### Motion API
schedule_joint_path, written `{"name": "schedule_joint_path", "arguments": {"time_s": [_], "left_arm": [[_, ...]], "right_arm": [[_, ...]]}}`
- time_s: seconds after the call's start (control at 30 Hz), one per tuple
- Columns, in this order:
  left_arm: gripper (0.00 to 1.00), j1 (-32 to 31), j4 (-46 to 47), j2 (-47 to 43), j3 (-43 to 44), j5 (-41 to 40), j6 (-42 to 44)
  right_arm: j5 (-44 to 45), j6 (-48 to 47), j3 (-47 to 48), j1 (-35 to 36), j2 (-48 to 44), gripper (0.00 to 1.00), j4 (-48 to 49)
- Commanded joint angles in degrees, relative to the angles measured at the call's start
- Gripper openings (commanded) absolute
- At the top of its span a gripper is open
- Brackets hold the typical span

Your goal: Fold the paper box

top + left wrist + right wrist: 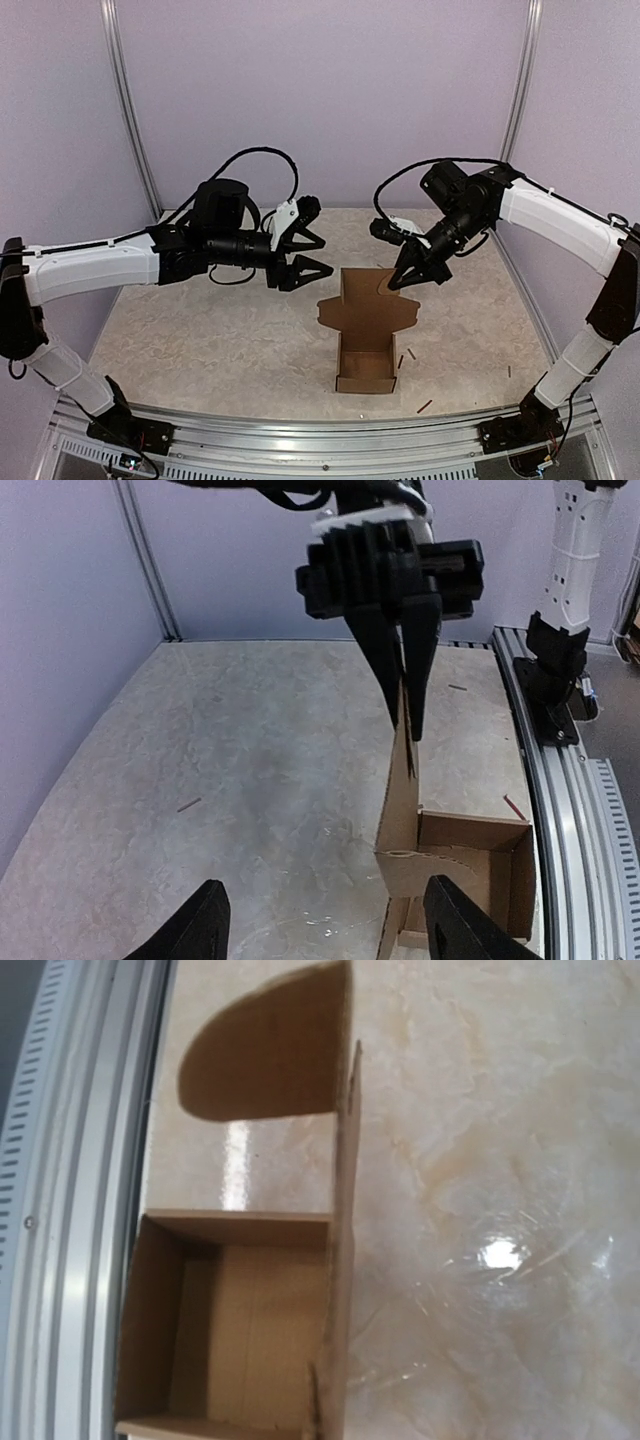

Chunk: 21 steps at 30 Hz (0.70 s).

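Open-topped box (366,366) on table (200,340), centre-front, with lid flap (368,300) standing upright. The right gripper (396,282) has its fingers pressed together, pinching the flap's top edge. The left gripper (325,256) is spread wide, in the air left of box, touching nothing.

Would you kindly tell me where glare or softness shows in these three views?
Right wrist view: a bright glare spot on the table, and the close paper box looks slightly soft. Left wrist view: faint sheen low on the table, the right gripper sharp. Top external view: even light, soft shadows only.
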Motion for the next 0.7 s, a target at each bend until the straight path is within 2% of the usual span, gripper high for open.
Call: {"name": "schedule_joint_path", "arguments": {"time_s": [0.0,0.2,0.5,0.67], "left_arm": [[0.62,-0.5,-4.86,4.99,1.92,10.74,1.35],[0.56,-1.41,-6.7,7.75,4.01,15.33,3.19],[0.42,-3.1,-6.25,12.11,8.59,15.99,3.21],[0.3,-3.47,-7.08,15.08,10.91,17.19,3.61]], "right_arm": [[-2.31,-0.73,1.64,0.45,-0.09,0.0,-1.96],[-2.3,-0.59,1.4,0.46,-0.76,0.0,-2.07],[-3.35,-0.44,0.87,0.5,-1.2,0.0,-1.73],[-3.52,-0.41,0.93,0.6,-2.05,0.0,-2.06]]}}
